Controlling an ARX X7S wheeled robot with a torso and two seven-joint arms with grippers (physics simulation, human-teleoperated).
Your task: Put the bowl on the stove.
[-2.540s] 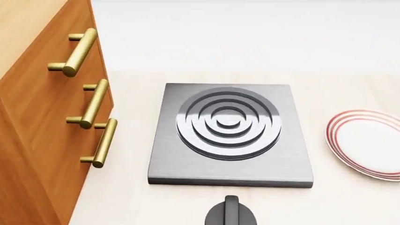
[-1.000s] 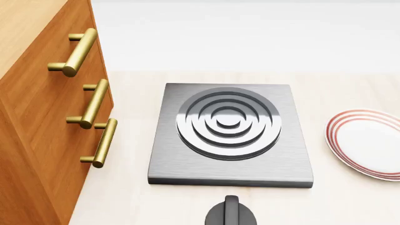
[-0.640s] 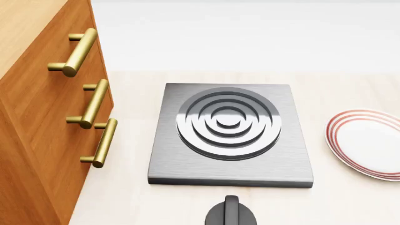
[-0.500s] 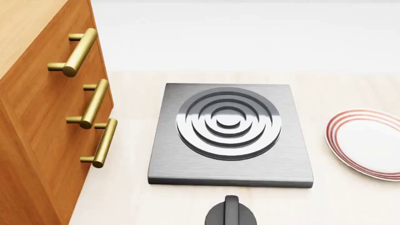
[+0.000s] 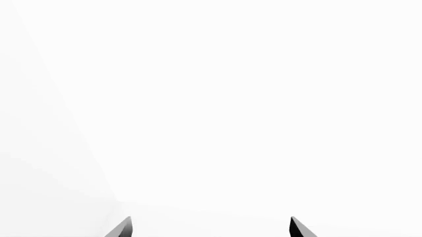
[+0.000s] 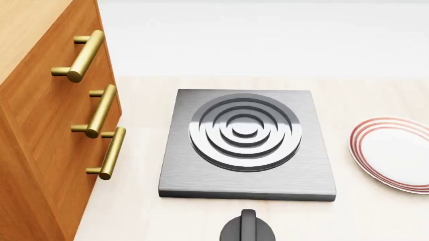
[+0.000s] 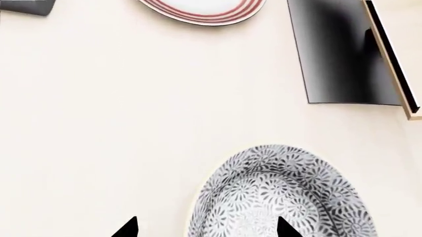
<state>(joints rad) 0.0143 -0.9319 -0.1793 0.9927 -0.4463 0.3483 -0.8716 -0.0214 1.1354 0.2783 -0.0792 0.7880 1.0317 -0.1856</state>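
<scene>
Stove (image 6: 246,143) is sitting bare on the worktop (image 6: 375,211) in the head view, knob (image 6: 247,229) just before it, cabinet (image 6: 47,140) at its left, plate (image 6: 395,153) at its right. Only the right wrist view is showing the bowl (image 7: 283,197), resting beside the right pincer (image 7: 205,228), its tips spread, one overlapping the rim. Left pincer (image 5: 209,228) is spreading against blank white.

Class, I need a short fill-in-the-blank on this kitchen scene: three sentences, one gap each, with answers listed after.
1. The stove has nothing on it; the bowl appears only in the ____ wrist view.
2. The plate has ____ rings.
3. The cabinet shows ____ brass handles.

Answers: right; red; three
</scene>
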